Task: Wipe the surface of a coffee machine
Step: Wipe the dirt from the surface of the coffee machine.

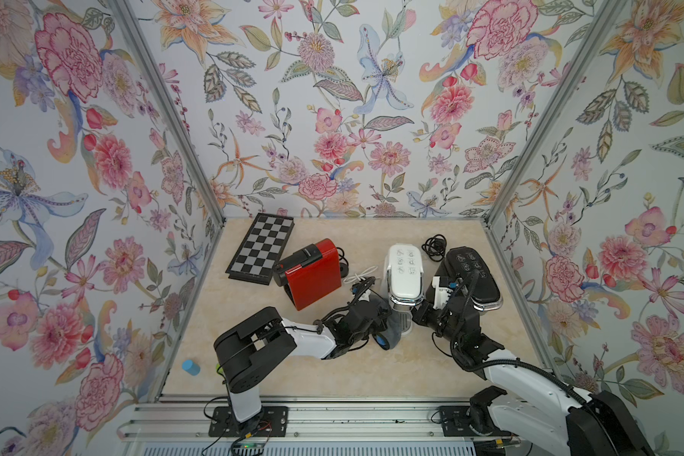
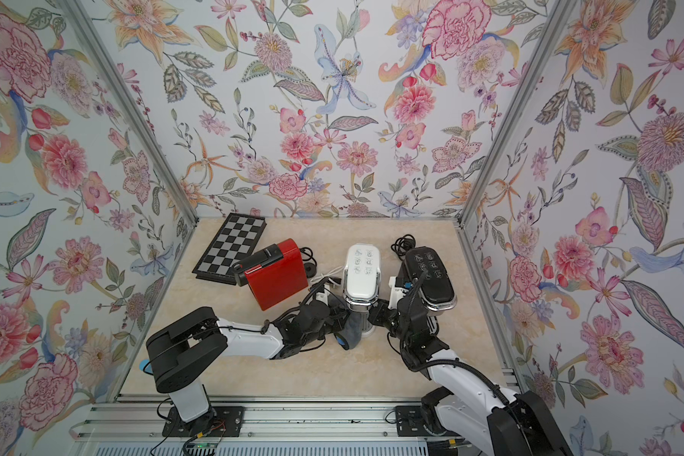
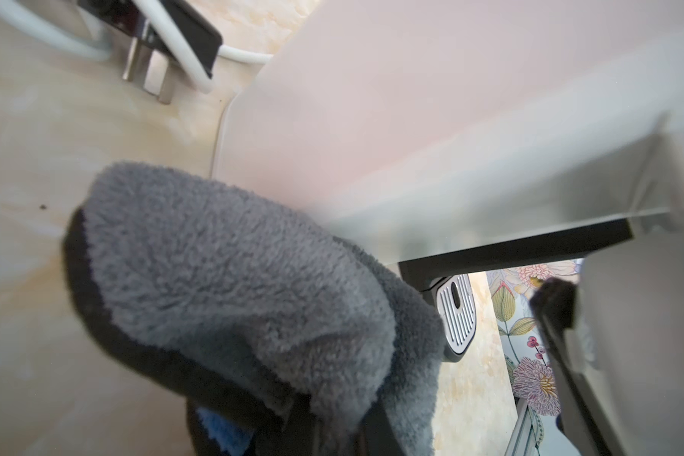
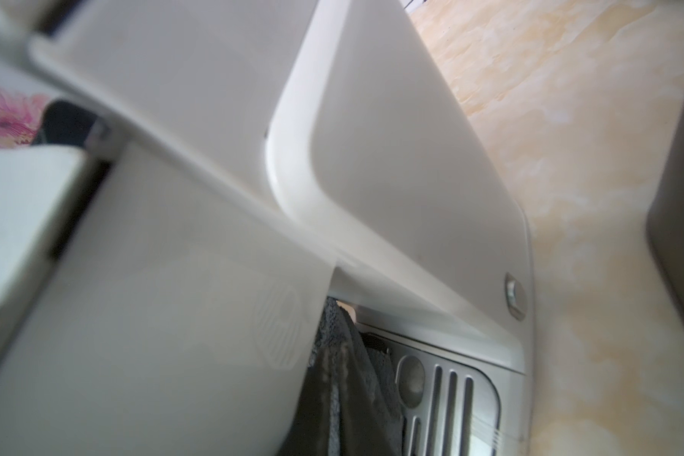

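The white coffee machine stands at the middle of both top views. Its long axis runs up and down the frame, with the button panel at the upper end and the chrome spout and drip tray at the lower end. The left gripper reaches in from the lower left, its fingers closed on a grey cloth. The wad sits at the machine's lower-left corner, touching or just short of the front by the tray. In the left wrist view the cloth's pile fills the foreground and the machine's pale flank stretches away past it. Most of that flank therefore lies up the frame from the cloth, so I judge a stroke would need to run along the axis, not across it. The right gripper is at the opposite, lower-right corner, closed on part of the grey cloth. It sits close against the right flank and is probably bracing the body. The left arm is nearer the cloth-side flank, and the red machine, near on the left, leaves only a narrow lane.
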Controlling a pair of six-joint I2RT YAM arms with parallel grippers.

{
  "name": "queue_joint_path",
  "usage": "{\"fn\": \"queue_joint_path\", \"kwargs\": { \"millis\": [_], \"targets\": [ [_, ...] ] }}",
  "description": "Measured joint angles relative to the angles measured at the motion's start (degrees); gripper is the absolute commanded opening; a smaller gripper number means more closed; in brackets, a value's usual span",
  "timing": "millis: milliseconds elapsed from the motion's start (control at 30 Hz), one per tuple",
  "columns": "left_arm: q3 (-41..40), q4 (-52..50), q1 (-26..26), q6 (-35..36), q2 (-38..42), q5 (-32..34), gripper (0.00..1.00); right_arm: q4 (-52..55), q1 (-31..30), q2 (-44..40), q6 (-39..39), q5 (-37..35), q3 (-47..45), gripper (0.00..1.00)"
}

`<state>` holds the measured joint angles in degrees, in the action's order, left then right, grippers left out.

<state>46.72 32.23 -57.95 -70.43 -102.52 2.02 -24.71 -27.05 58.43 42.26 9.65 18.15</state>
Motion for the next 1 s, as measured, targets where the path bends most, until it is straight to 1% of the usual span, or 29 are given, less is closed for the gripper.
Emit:
{"fn": "queue_joint_path", "kwargs": {
  "millis": [100, 200, 367, 500, 633, 833, 1000],
  "targets": [
    [1.8, 0.0, -1.2, 0.7, -0.5, -0.2, 0.0, 0.0, 0.0, 0.0, 0.0, 0.0, 0.0, 0.09],
    [4.0, 0.5, -2.3, 0.8, -3.0, -1.0, 0.0, 0.2, 0.0, 0.0, 0.0, -0.3, 0.0, 0.09],
    [6.8, 1.8, -2.8, 0.9, -7.8, -3.3, 0.0, 1.0, -0.3, -0.1, 0.2, -1.5, 0.0, 0.09],
    [6.8, 2.4, -2.8, 0.8, -8.1, -3.3, 0.0, 1.2, -0.3, -0.4, 0.2, -1.6, 0.0, 0.09],
    [4.2, 4.0, -2.4, 0.7, -7.3, -3.0, 0.0, 1.2, -0.4, -0.4, 0.2, -1.6, 0.0, 0.09],
    [-2.4, 5.9, -0.7, 0.3, -2.9, -2.6, 0.0, 0.9, -1.1, -0.4, 0.2, -1.5, 0.0, 0.1],
    [-5.0, 5.0, 1.0, 0.6, 0.3, -1.1, 0.0, 0.9, -1.1, -0.4, 0.2, -1.5, 0.0, 0.1]
  ]
}}
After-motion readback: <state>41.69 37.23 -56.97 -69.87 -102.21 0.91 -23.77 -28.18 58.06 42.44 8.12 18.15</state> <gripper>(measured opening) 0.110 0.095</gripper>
